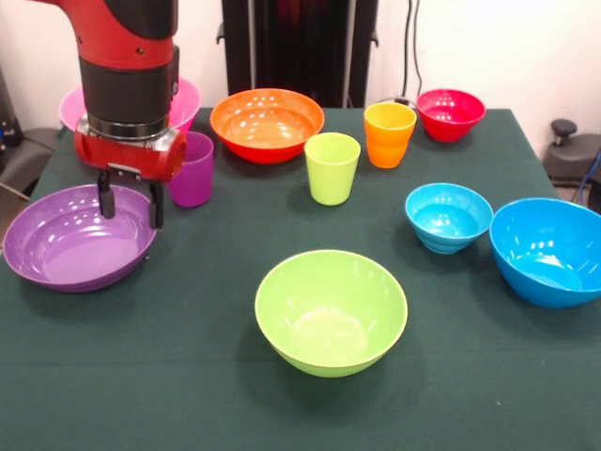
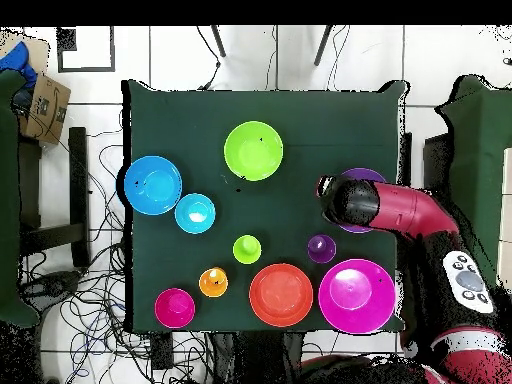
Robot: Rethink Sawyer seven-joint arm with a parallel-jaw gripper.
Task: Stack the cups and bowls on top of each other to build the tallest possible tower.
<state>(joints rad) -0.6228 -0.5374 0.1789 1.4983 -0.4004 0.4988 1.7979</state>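
Dark green cloth table (image 1: 188, 395), near half mostly bare, w/ open room round the lime green bowl (image 1: 331, 312) at centre front. Red-and-black arm (image 1: 130, 66) comes down at the front view's left; gripper (image 1: 130, 201) hangs over the shallow purple bowl (image 1: 79, 237) (which sits at the table edge), two dark fingers (image 1: 106, 199) parted, nothing held. Big blue bowl (image 1: 552, 251) overhangs the opposite edge, small light blue bowl (image 1: 448, 217) just beside it. Pink bowl (image 1: 186, 101), orange bowl (image 1: 267, 124), red bowl (image 1: 451, 115) line the far edge. All glossy plastic, round. Cups stand apart, unstacked: purple cup (image 1: 192, 169) beside the gripper, lime cup (image 1: 332, 168), orange cup (image 1: 389, 134).
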